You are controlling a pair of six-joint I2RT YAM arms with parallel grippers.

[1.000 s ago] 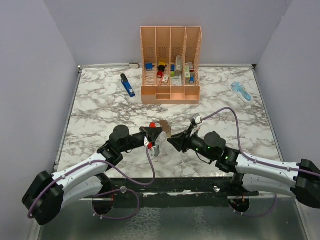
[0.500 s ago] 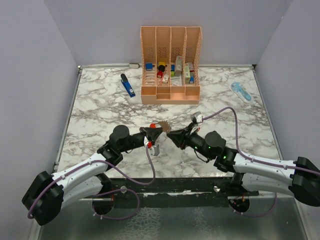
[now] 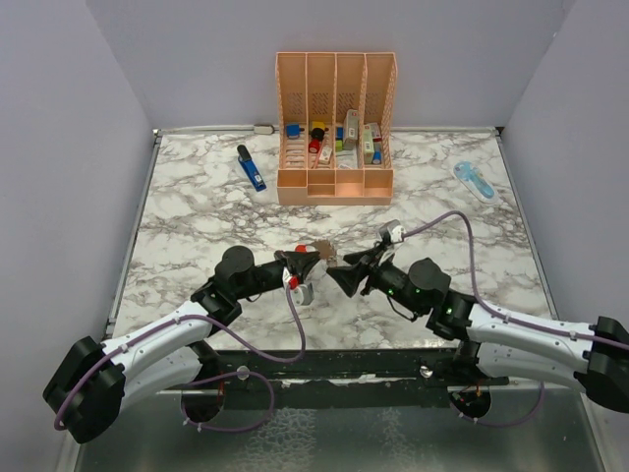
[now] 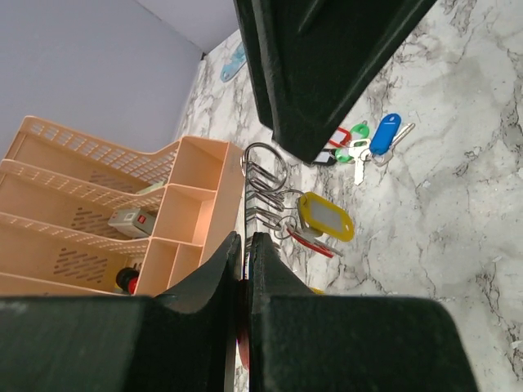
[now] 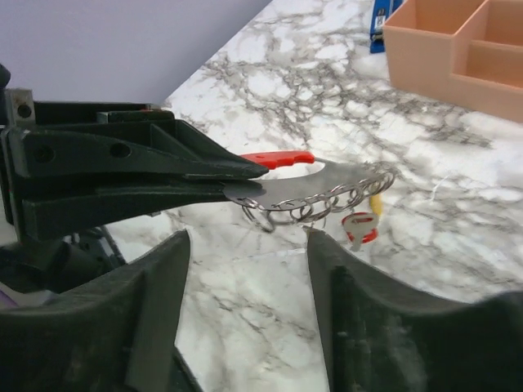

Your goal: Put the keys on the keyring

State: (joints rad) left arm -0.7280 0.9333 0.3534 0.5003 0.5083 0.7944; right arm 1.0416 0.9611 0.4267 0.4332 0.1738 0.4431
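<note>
The left claw (image 3: 301, 264) is pinched narrow on one end of the keyring (image 5: 315, 189). It holds the keyring over the middle of the table (image 3: 197, 231), toward the near edge. The loop lies roughly flat and looks raised off the marble. Its long axis runs left to right: the gripped end is at the left, and the free end points right and slightly far, toward the right claw (image 3: 341, 274).

In the right wrist view the keyring's red half sits on the far side and its grey half on the near side. A row of small wire rings runs along the grey edge.

The right claw stands wide with nothing between its fingers. Its tips are just beside the keyring's free end, on the near side, with a gap showing between them and the loop.

The keys (image 4: 325, 216) cluster at those wire rings. A yellow-tagged one and a red one hang close under them. A green one and a blue one sit a little farther right, partly hidden behind the right claw, and I cannot tell whether they hang or lie on the marble.

At the far middle stands a peach rack (image 3: 336, 187). A blue pen tool (image 3: 252, 169) lies just left of it, and a pale blue gadget (image 3: 474, 181) lies at the far right.
</note>
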